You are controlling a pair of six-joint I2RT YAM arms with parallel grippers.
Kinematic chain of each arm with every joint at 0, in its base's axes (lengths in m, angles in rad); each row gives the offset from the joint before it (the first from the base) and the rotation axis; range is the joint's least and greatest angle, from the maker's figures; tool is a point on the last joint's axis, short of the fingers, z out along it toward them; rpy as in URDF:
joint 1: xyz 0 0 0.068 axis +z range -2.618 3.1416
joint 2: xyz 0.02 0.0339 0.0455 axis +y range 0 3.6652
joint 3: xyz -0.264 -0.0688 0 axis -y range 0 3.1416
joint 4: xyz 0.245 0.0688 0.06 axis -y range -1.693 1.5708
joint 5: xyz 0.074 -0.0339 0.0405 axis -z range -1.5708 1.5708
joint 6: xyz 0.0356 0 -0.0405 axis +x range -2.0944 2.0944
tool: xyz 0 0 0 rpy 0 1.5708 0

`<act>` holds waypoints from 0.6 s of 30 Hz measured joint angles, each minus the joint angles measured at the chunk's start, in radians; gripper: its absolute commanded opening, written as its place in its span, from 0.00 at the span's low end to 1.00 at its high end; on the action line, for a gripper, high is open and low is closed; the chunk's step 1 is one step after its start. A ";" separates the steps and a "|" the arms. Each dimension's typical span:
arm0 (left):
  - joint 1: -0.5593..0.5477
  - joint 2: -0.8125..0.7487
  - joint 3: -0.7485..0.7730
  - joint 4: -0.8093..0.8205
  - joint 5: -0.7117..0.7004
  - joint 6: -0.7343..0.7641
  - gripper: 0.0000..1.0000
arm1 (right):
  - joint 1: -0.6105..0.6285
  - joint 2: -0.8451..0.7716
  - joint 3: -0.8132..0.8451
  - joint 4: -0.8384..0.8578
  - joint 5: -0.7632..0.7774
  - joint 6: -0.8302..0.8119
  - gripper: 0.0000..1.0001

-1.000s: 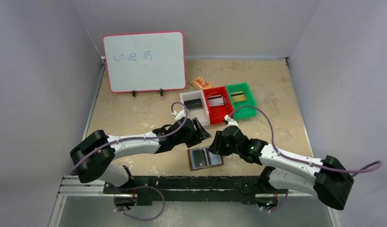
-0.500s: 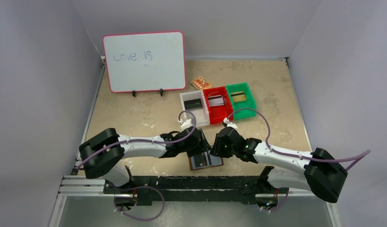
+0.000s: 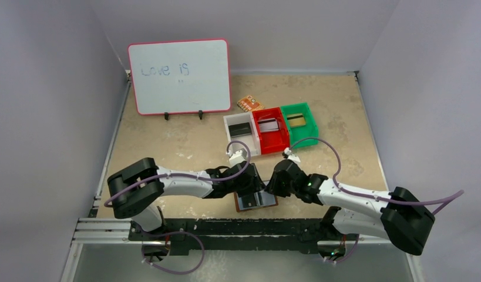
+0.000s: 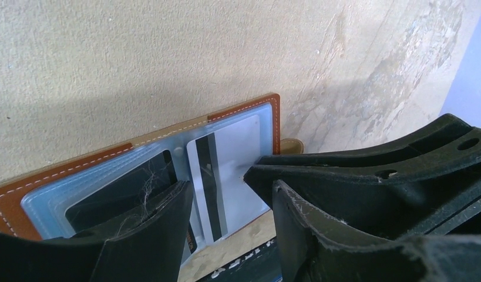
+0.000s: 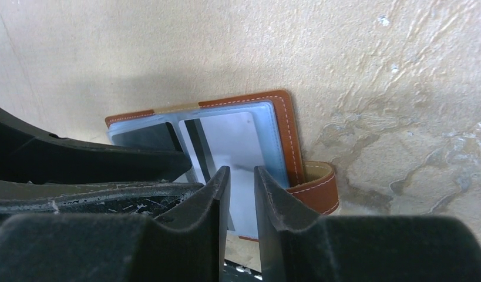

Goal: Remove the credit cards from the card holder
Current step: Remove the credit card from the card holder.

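Item: card holder, brown bifold, laid open flat at the near edge of the table, between both grippers.
Contents: a dark card in the left pocket, a silver-grey striped card in the right.
Handling: cards judged light, stiff, slick and snugly sleeved. They are best drawn by a protruding edge while the soft holder is pinned.
Left gripper: jaws well apart, nothing held.
Right gripper: jaws narrowly parted over the silver-grey card, nothing seen clamped.

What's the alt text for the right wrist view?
Right claw, fingers narrowly apart, is poised over a silvery card in the open brown card holder on a beige table. A dark card fills the other pocket; the left claw enters from the left.
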 measured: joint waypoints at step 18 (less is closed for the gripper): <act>-0.018 0.042 0.024 -0.018 -0.054 -0.001 0.23 | -0.005 -0.019 -0.006 -0.041 0.051 0.056 0.12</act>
